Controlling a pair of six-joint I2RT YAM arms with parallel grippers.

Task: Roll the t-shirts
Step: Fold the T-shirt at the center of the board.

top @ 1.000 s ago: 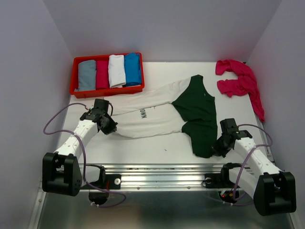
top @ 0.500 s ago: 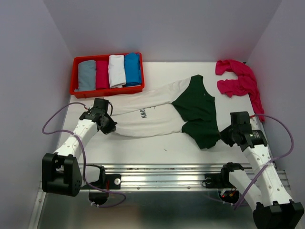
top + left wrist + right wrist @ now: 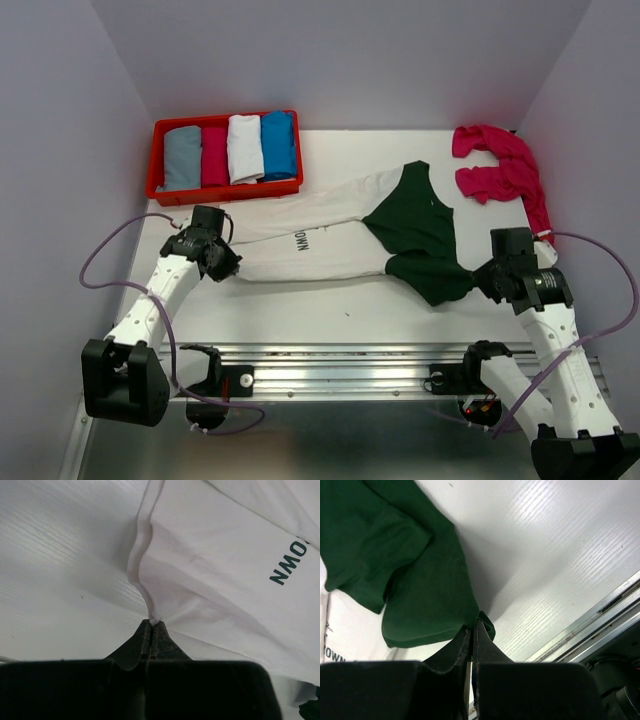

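Note:
A cream-white t-shirt with dark green sleeves and a small dark print lies stretched across the table's middle. My left gripper is shut on its white hem corner at the left. At the right, my right gripper is shut on the edge of a dark green sleeve, lifted a little off the table. A crumpled magenta-pink t-shirt lies at the far right corner, away from both grippers.
A red tray at the back left holds several rolled shirts in grey, pink, white and blue. Purple walls close in both sides. A metal rail runs along the near table edge.
My right gripper closed on the green sleeve and pulled it right and up, drawing the cloth taut. The left gripper kept its hold and shifted slightly.

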